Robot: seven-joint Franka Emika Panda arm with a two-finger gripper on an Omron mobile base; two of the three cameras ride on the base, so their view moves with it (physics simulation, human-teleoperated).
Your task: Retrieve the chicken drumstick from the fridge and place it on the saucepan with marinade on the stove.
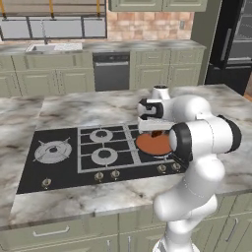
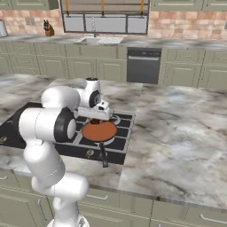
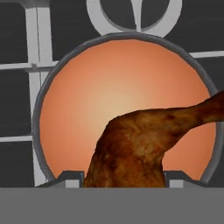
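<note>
holding one chicken drumstick (image 3: pixel 135 144) — over one saucepan (image 3: pixel 109 83).

Saucepan (image 2: pixel 99 131) on stove (image 1: pixel 64 157), drumstick (image 3: pixel 140 144) prob. above.

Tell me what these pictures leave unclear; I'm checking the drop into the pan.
- Gripper fingertips: only partly visible in the hand view on either side of the chicken drumstick.
- Drumstick's bone end: cut off by the right edge of the hand view.
- Gap between drumstick and saucepan: the arm's hand blocks it in both base views.
</note>
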